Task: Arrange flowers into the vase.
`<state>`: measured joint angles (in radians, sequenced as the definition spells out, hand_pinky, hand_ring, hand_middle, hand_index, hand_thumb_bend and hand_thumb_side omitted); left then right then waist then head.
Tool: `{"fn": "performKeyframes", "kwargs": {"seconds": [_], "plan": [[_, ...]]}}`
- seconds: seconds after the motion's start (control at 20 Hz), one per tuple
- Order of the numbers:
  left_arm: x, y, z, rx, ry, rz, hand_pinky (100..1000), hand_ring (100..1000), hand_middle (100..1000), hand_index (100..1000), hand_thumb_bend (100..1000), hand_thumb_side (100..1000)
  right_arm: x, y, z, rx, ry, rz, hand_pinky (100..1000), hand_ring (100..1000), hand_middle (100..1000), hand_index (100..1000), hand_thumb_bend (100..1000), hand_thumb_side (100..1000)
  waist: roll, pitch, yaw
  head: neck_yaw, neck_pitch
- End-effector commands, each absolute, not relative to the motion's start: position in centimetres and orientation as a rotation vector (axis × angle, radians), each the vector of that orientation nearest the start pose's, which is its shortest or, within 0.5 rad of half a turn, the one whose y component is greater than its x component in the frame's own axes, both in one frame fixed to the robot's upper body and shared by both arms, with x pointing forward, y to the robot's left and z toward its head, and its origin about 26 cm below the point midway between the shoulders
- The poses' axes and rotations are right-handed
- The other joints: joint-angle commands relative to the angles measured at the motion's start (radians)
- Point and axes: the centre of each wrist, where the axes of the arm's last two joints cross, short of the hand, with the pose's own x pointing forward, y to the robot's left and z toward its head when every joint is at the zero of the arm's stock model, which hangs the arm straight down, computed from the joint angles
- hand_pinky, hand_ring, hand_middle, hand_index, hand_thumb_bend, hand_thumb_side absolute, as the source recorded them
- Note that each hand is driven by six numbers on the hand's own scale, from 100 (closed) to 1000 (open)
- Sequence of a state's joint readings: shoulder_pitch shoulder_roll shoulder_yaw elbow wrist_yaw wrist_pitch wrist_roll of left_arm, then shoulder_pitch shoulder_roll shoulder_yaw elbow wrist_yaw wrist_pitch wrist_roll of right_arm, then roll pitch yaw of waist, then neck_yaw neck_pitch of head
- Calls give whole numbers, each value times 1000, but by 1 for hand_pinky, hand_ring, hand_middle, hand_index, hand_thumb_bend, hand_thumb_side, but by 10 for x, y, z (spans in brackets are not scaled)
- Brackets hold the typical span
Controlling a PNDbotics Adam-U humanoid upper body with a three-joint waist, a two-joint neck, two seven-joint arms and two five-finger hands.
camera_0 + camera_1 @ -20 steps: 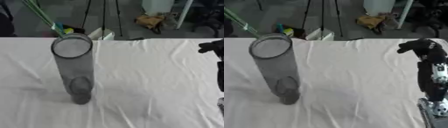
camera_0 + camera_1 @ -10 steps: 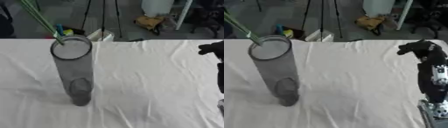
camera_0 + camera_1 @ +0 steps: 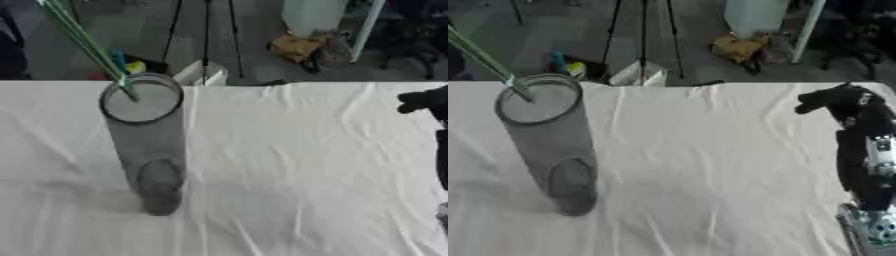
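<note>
1. Off to the right, the right hand [image 3: 839, 101] hangs over the cloth [image 3: 297, 165] with its fingers curled in and nothing in them.
2. Well away from that hand, across the bare cloth on its thumb side, stands the vase [image 3: 147, 145], a tall grey see-through tube, upright on its base.
3. Green stems [image 3: 86, 46] slant down from the upper left, and their tips sit just inside the vase's mouth at the far rim. No blooms show; they are cut off at the top edge.
4. The left hand is out of sight, so I cannot tell how the stems are held.
5. By my reckoning the stems are only just entering, and most of the push down is yet to come.
6. The risk I see is the vase itself: it is tall and narrow, nothing steadies it, and the right hand is too far off to catch it. Stems pressing sideways on the rim could tip it over.
7. The slant is steep too; driven on at that angle, the tips may jam against the inner wall, or bend, rather than slide to the bottom.
</note>
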<state>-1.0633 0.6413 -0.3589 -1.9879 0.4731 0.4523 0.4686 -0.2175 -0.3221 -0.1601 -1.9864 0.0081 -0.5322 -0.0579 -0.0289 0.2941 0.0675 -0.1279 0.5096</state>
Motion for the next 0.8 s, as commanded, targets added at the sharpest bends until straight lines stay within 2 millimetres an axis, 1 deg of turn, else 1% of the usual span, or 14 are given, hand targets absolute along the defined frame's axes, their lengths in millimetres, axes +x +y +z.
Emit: {"fn": "performKeyframes", "kwargs": {"seconds": [0.05, 0.45, 0.8], "plan": [[274, 152, 392, 44, -2391, -483, 100, 100, 100, 154, 100, 825, 289, -309, 194, 406, 3440, -384, 671, 531, 501, 671, 100, 1000, -2, -1, -3, 4, -8], [275, 148, 388, 68, -2358, -502, 100, 100, 100, 155, 100, 836, 289, -308, 195, 402, 3437, -388, 671, 531, 501, 671, 100, 1000, 0, 5, -5, 7, -15], [277, 147, 386, 99, -2367, -491, 100, 100, 100, 172, 100, 870, 290, -307, 196, 401, 3435, -391, 673, 530, 500, 670, 100, 1000, 0, 11, -6, 9, -22]]}}
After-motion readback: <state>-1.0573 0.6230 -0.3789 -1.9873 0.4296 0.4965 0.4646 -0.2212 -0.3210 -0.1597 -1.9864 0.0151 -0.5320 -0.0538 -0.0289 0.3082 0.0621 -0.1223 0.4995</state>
